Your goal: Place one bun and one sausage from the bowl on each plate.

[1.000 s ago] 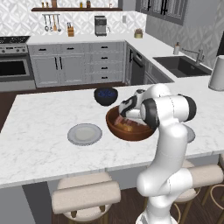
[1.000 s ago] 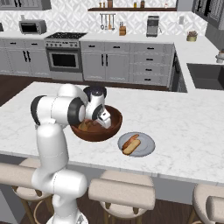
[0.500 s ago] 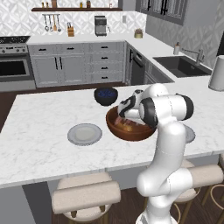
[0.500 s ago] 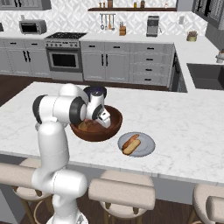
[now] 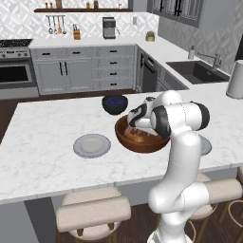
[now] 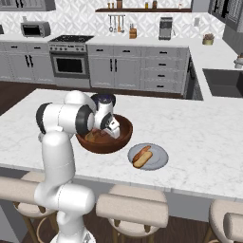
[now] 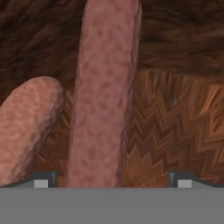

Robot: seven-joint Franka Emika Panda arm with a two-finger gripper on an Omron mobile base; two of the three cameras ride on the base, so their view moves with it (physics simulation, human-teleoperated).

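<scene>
The marble island surface (image 5: 42, 156) carries everything, and nothing on it or on the cabinets behind bears a brand, label or legible writing.

The wooden bowl (image 6: 124, 135) sits near the middle of it, with the arm's hand dipped inside. The filled plate (image 6: 160, 161) just beside the bowl already holds a bun (image 6: 139, 154) and a sausage (image 6: 144, 158). The empty plate (image 5: 91, 145) lies on the bowl's other side, a little apart from it.

In the hand view, the fingers (image 7: 113, 180) stand about as wide as they go, holding nothing. A long sausage (image 7: 105, 96) runs up between the tips, nearer one of them. A second sausage (image 7: 27, 124) lies close alongside it, past that same tip.

The likely trouble: because the long sausage sits off-centre, closing could shove it sideways or roll it out of the pinch. The nearer tip could also nip the neighbouring sausage and drag both. A rounded, smooth cylinder may slip once lifted over the bowl's rim.
</scene>
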